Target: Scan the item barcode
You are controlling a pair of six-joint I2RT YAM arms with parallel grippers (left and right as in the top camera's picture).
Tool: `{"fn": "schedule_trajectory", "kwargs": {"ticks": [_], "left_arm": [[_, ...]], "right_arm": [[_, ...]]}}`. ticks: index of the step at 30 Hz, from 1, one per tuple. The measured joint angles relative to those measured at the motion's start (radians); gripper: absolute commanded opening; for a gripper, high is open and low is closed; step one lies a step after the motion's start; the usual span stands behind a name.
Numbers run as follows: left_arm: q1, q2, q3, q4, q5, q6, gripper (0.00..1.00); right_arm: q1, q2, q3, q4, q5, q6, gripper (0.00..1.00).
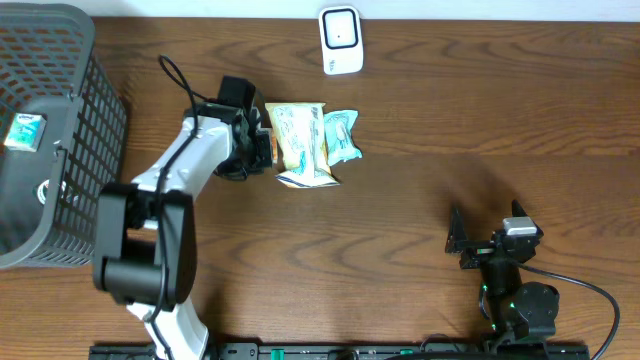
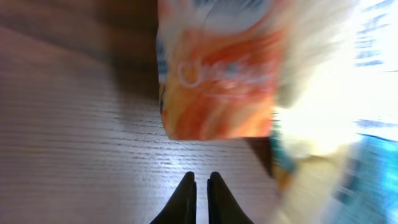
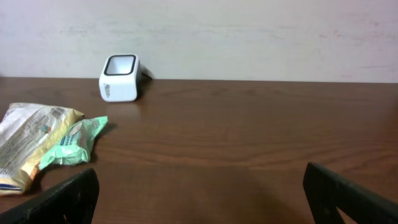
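Observation:
A yellow-orange snack packet (image 1: pixel 300 145) lies on the table with a green packet (image 1: pixel 342 137) against its right side. The white barcode scanner (image 1: pixel 340 40) stands at the far edge. My left gripper (image 1: pixel 264 150) is at the snack packet's left edge. In the left wrist view its fingertips (image 2: pixel 202 180) are shut with nothing between them, and the blurred orange packet (image 2: pixel 217 81) lies just beyond them. My right gripper (image 1: pixel 462 243) rests open at the near right, far from both packets. Its view shows the scanner (image 3: pixel 119 78), the snack packet (image 3: pixel 28 140) and the green packet (image 3: pixel 73 142).
A dark mesh basket (image 1: pixel 75 130) stands at the left edge with a small green packet (image 1: pixel 24 131) inside. The left arm reaches from the near edge past the basket's right side.

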Motion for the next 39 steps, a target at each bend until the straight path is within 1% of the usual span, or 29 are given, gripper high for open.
{"fn": "schedule_trajectory", "kwargs": {"ticks": [2, 3, 4, 6, 11, 12, 13, 16, 18, 22, 26, 29, 31, 35, 39], "left_arm": [[0.000, -0.068, 0.012, 0.000, -0.001, 0.002, 0.59], [0.000, -0.113, 0.021, 0.002, -0.002, 0.000, 0.77], [0.000, -0.156, 0.028, 0.010, -0.007, -0.002, 0.87], [0.000, -0.251, 0.043, 0.031, -0.029, 0.001, 0.89], [0.014, -0.444, 0.049, 0.127, -0.152, 0.000, 0.90], [0.025, -0.476, 0.050, 0.153, -0.172, 0.000, 0.90], [0.041, -0.507, 0.051, 0.180, -0.188, 0.000, 0.97], [0.111, -0.566, 0.087, 0.227, -0.219, -0.001, 0.99], [0.152, -0.576, 0.132, 0.229, -0.231, 0.000, 1.00], [0.248, -0.564, 0.315, 0.202, -0.235, 0.002, 1.00], [0.332, -0.517, 0.547, 0.125, -0.225, 0.008, 1.00], [0.382, -0.471, 0.652, 0.110, -0.225, 0.028, 1.00], [0.415, -0.435, 0.684, 0.113, -0.229, 0.036, 1.00], [0.495, -0.336, 0.689, 0.117, -0.271, 0.045, 1.00], [0.563, -0.234, 0.686, 0.083, -0.301, 0.053, 1.00]], "right_arm": [[0.000, 0.000, 0.000, 0.000, 0.000, 0.000, 0.99], [0.000, 0.000, 0.000, 0.000, 0.000, 0.000, 0.99], [0.000, 0.000, 0.000, 0.000, 0.000, 0.000, 0.99], [0.000, 0.000, 0.000, 0.000, 0.000, 0.000, 0.99], [0.000, 0.000, 0.000, 0.000, 0.000, 0.000, 0.99], [0.000, 0.000, 0.000, 0.000, 0.000, 0.000, 0.99], [0.000, 0.000, 0.000, 0.000, 0.000, 0.000, 0.99], [0.000, 0.000, 0.000, 0.000, 0.000, 0.000, 0.99], [0.000, 0.000, 0.000, 0.000, 0.000, 0.000, 0.99], [0.000, 0.000, 0.000, 0.000, 0.000, 0.000, 0.99], [0.000, 0.000, 0.000, 0.000, 0.001, 0.000, 0.99], [0.000, 0.000, 0.000, 0.000, 0.001, 0.000, 0.99], [0.000, 0.000, 0.000, 0.000, 0.001, 0.000, 0.99], [0.000, 0.000, 0.000, 0.000, 0.001, 0.000, 0.99], [0.000, 0.000, 0.000, 0.000, 0.001, 0.000, 0.99]]}}
